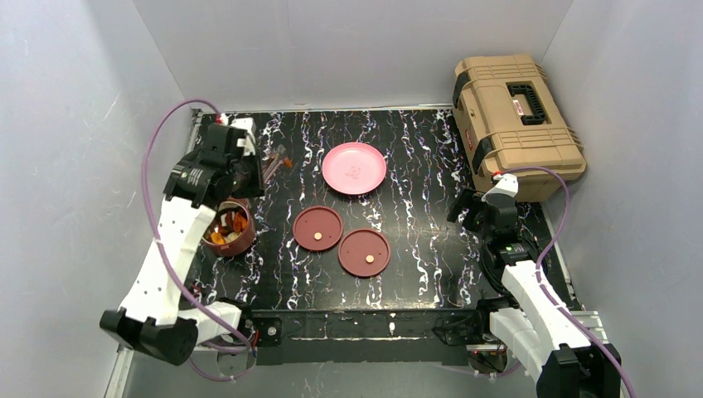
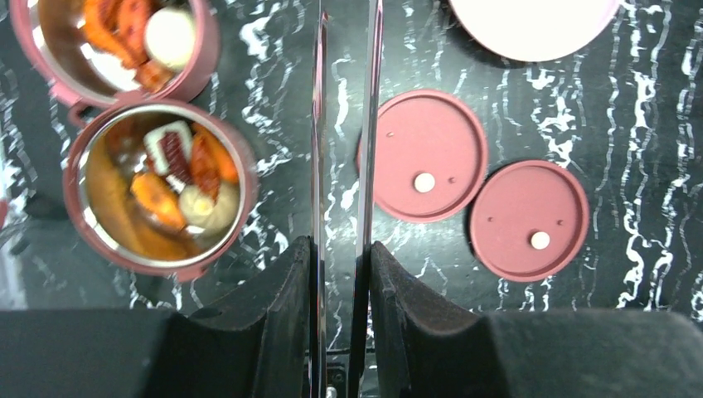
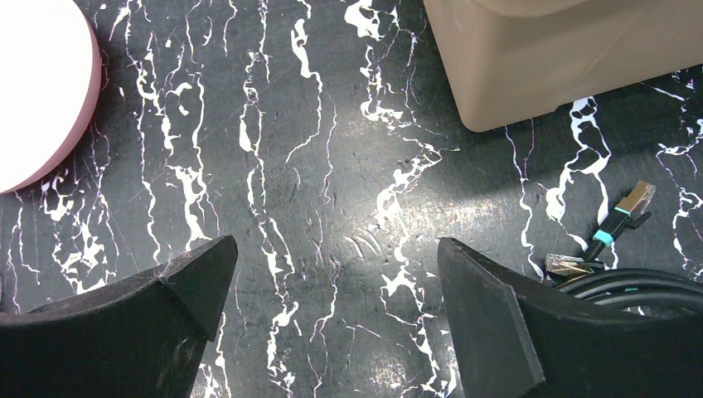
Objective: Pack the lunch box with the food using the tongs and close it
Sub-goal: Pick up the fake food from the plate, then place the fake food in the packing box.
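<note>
My left gripper [image 2: 341, 259] is shut on the tongs [image 2: 370, 124], whose two thin metal arms run up between the black fingers [image 2: 278, 303]. To its left are two open maroon lunch box bowls, one near [image 2: 247, 199] and one farther [image 2: 207, 51]. Both hold food: orange chunks [image 2: 156, 199], a pale bun and a white piece [image 2: 170, 37]. Two flat maroon lids [image 2: 431, 137] [image 2: 530, 199] lie on the table to the right. From above, the left gripper [image 1: 253, 170] holds the tongs [image 1: 273, 162] beyond one bowl [image 1: 245, 242]. My right gripper [image 3: 336, 265] is open over bare table.
The pink plate [image 1: 354, 167] sits behind the lids [image 1: 317, 228] [image 1: 364, 253]. The tan toolbox [image 1: 514, 124] fills the back right corner, just beyond the right gripper [image 1: 472, 207]. Loose cable plugs [image 3: 622, 215] lie beside the right fingers. Grey walls enclose the table.
</note>
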Robot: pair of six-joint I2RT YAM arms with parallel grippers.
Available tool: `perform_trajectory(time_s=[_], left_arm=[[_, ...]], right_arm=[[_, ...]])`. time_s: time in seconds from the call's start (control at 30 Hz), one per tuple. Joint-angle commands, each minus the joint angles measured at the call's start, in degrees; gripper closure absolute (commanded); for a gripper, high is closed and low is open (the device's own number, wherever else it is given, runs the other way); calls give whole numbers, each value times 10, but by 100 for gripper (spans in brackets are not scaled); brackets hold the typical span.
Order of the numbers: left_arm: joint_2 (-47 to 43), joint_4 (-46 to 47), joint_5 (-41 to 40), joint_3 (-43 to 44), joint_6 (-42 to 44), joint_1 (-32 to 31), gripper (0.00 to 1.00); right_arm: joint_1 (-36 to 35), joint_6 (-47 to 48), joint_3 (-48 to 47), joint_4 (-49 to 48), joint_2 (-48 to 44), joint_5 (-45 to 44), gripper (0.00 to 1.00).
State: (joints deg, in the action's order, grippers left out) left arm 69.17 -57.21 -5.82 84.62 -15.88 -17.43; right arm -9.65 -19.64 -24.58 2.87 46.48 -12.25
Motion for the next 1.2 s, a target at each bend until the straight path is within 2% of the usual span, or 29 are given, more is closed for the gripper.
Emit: perform_trajectory(time_s=[0.0, 0.27, 0.4, 0.73, 0.8, 0.97, 1.17], left_arm=[[-61, -69, -85, -12, -4, 20, 91], [-104, -168, -208, 7, -8, 33, 90], [-111, -219, -236, 22, -7, 33, 90], [-103, -315, -237, 43, -17, 33, 89], [-107, -314, -212, 40, -14, 33, 89], [-90, -324, -214, 54, -14, 33, 89], [-62, -338, -164, 72, -24, 33, 86]], right_arm=[[1, -3, -12, -21, -4, -2, 0], [1, -6, -10, -23, 1, 0, 0], [0, -8, -9, -23, 5, 1, 0], [1, -12, -7, -38, 10, 5, 0], [1, -11, -7, -37, 8, 5, 0], [1, -12, -7, -34, 4, 3, 0], [1, -11, -8, -32, 5, 0, 0]])
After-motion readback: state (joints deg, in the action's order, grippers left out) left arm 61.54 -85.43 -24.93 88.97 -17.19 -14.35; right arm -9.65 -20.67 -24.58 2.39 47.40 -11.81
